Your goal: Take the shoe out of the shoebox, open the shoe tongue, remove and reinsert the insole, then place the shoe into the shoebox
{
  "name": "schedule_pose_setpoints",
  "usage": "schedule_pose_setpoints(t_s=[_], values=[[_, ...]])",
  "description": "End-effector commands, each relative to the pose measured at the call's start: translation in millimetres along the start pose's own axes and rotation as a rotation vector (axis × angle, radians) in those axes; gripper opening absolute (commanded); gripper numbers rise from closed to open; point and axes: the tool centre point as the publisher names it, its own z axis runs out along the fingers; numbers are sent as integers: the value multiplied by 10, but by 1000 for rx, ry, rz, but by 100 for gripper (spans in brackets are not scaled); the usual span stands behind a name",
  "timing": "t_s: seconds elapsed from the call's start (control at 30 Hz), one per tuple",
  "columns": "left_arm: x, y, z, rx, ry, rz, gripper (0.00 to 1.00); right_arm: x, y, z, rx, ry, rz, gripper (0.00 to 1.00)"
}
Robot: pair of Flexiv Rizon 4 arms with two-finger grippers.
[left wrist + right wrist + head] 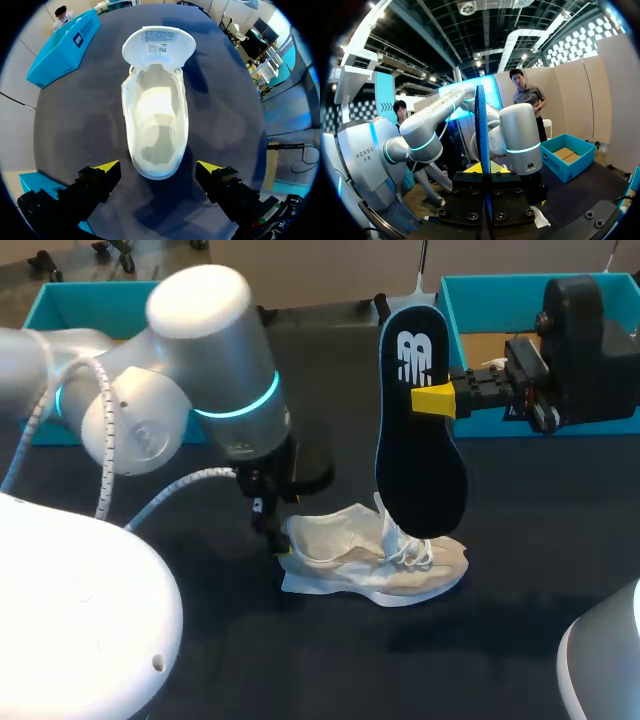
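Right gripper (437,400) pinching insole (420,455), left gripper (157,169) astride shoe (155,110) heel, seemingly clear

White shoe (156,120) on dark table (75,125), tongue (159,45) folded out; hand (159,167) spread wide, flanking heel.

Our left arm (200,350), at ten o'clock, is rounded silver-white with a glowing cyan ring (240,406) and white braided cables (180,486); our right end effector (482,169) is black, screw-studded, yellow-tipped.
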Motion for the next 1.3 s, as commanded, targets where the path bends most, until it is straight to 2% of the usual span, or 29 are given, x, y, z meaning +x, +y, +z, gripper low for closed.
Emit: schedule_pose_setpoints(t_s=[0.03,0.27,0.47,0.67,0.93,1.0,1.2,1.3], values=[[0,-35,-27,-68,-6,-4,100,-15,3,21,1,1,1,0],[-101,-143,-60,-74,1,-19,100,-15,3,21,1,1,1,0],[-207,-385,-52,-68,-7,-16,100,-15,3,21,1,1,1,0],[-350,-591,142,-20,-36,17,100,-15,3,21,1,1,1,0],[-413,-692,420,-62,-19,-2,100,-15,3,21,1,1,1,0],[-427,-704,470,-71,-15,-10,91,-15,3,21,1,1,1,0],[-446,-724,575,-71,-8,-22,81,-15,3,21,1,1,1,0],[-456,-727,630,-79,1,-28,73,-15,3,21,1,1,1,0]])
